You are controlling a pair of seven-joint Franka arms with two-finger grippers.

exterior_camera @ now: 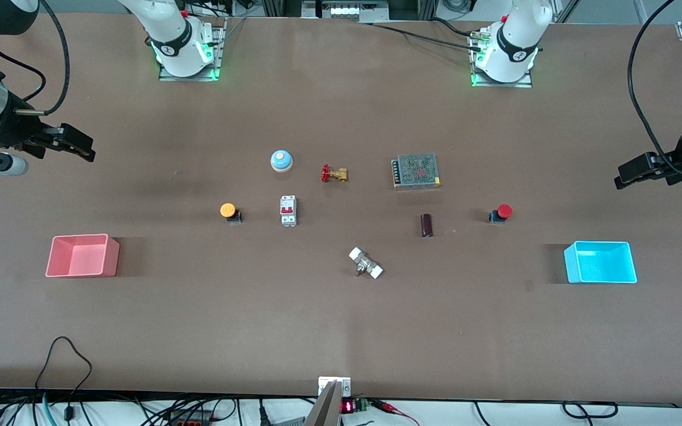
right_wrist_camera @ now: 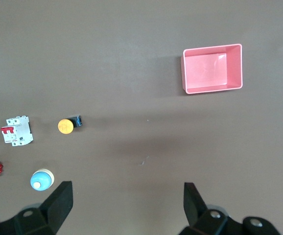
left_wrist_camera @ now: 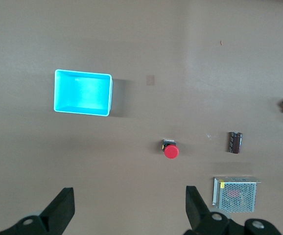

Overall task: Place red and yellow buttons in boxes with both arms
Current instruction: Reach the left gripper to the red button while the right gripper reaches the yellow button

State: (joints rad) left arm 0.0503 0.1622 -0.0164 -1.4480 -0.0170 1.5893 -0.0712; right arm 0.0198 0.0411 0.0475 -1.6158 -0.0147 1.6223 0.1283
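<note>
The yellow button (exterior_camera: 228, 210) stands on the table toward the right arm's end; it also shows in the right wrist view (right_wrist_camera: 66, 126). The pink box (exterior_camera: 82, 255) is empty, nearer the front camera (right_wrist_camera: 211, 68). The red button (exterior_camera: 502, 212) stands toward the left arm's end (left_wrist_camera: 171, 151). The cyan box (exterior_camera: 600, 262) is empty, nearer the front camera (left_wrist_camera: 82, 92). My right gripper (exterior_camera: 86, 151) hangs open and empty over bare table at its end (right_wrist_camera: 127, 200). My left gripper (exterior_camera: 620, 180) hangs open and empty over bare table at its end (left_wrist_camera: 129, 203).
Between the buttons lie a blue dome with a whitish top (exterior_camera: 281, 160), a brass valve with a red handle (exterior_camera: 334, 174), a white circuit breaker (exterior_camera: 288, 210), a mesh-covered power supply (exterior_camera: 416, 170), a dark cylinder (exterior_camera: 427, 225) and a white-ended metal fitting (exterior_camera: 366, 263).
</note>
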